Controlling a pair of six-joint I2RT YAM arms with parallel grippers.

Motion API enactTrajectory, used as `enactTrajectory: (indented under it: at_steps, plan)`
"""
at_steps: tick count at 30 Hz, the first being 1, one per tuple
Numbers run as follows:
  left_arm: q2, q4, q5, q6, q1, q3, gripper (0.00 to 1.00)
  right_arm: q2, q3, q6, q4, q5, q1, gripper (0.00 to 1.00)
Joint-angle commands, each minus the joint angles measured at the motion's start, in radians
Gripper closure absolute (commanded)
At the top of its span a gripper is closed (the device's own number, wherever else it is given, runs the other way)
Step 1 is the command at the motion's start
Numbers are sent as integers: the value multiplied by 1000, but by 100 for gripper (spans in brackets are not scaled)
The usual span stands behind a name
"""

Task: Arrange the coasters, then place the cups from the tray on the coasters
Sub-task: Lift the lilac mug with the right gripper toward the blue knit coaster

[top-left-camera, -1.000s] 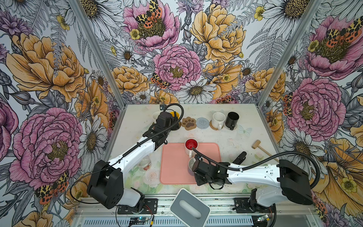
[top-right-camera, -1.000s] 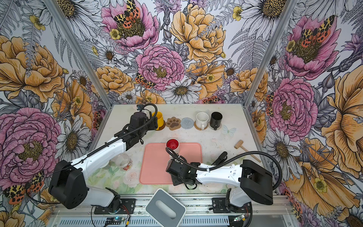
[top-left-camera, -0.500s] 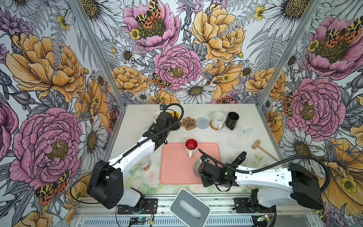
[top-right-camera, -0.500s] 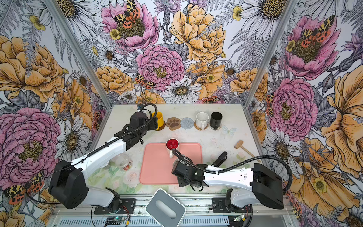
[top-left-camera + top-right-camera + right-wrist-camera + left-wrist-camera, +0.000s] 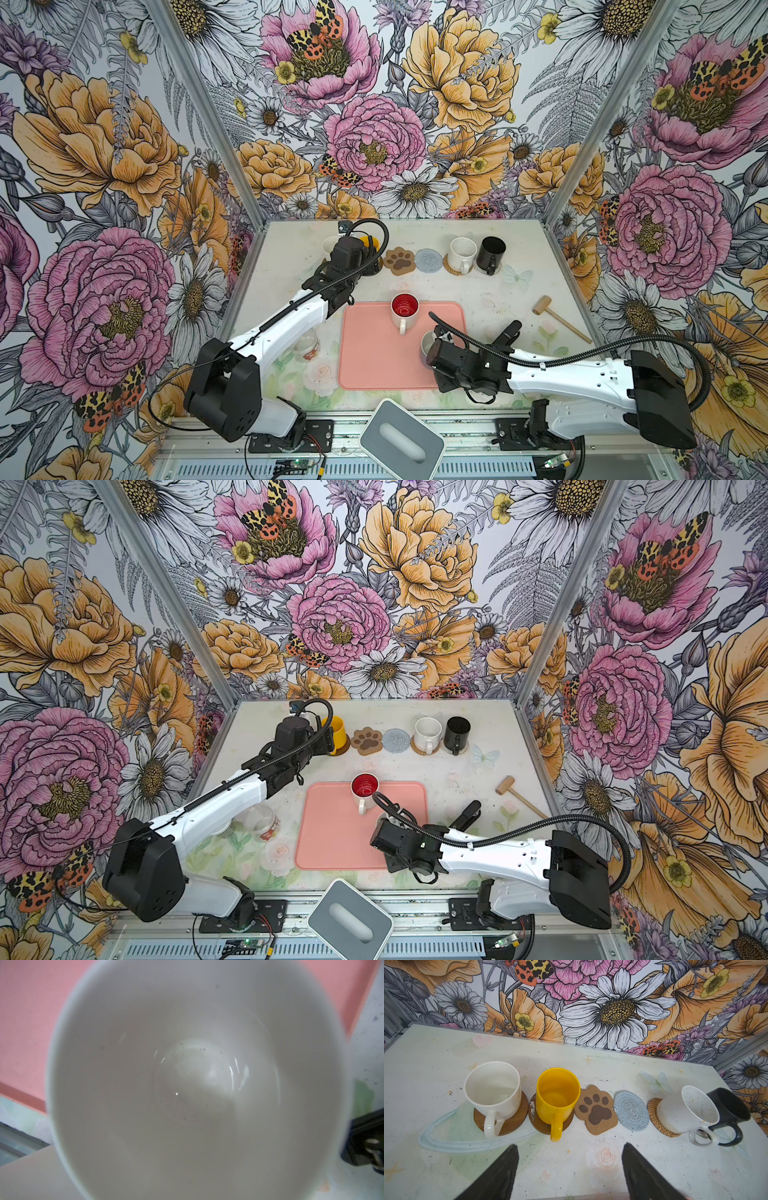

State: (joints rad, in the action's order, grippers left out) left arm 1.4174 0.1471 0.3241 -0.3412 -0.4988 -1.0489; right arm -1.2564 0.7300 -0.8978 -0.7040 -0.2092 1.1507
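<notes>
— Where's the pale mug [image 5: 187,1084]?
— Lower right of the tray [image 5: 374,365], filling my right wrist view. It hides the right pincer [image 5: 436,353], so I can't tell its grip. Left pincer [image 5: 569,1147] gapes wide, empty.
— Risk?
— A loose hold could drop it, or it clips the red-lined mug [image 5: 404,309].

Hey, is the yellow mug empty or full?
Empty: the left wrist view looks into the yellow mug and shows its bare bottom.

Pink tray [image 5: 374,365], yel. cup [image 5: 557,1095], brn paw-print coaster [image 5: 596,1109].
</notes>
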Motion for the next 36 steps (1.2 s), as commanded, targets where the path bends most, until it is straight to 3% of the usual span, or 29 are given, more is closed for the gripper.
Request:
enactTrajectory:
  at_steps: [1,14,24,36]
  plan:
    - [-14,-23,-11,-13,11,14,20,44,51,9,-13,-68,-29,100]
    - [-25,-25,-9,-13,16,22,20,36,144,103,-43,-180,-156,100]
    - [-24,-31,-11,-16,19,27,20,-55,276,243,-31,-245,-275,100]
    - [-24,-43,-17,-16,31,35,20,-227,439,397,89,-148,-456,100]
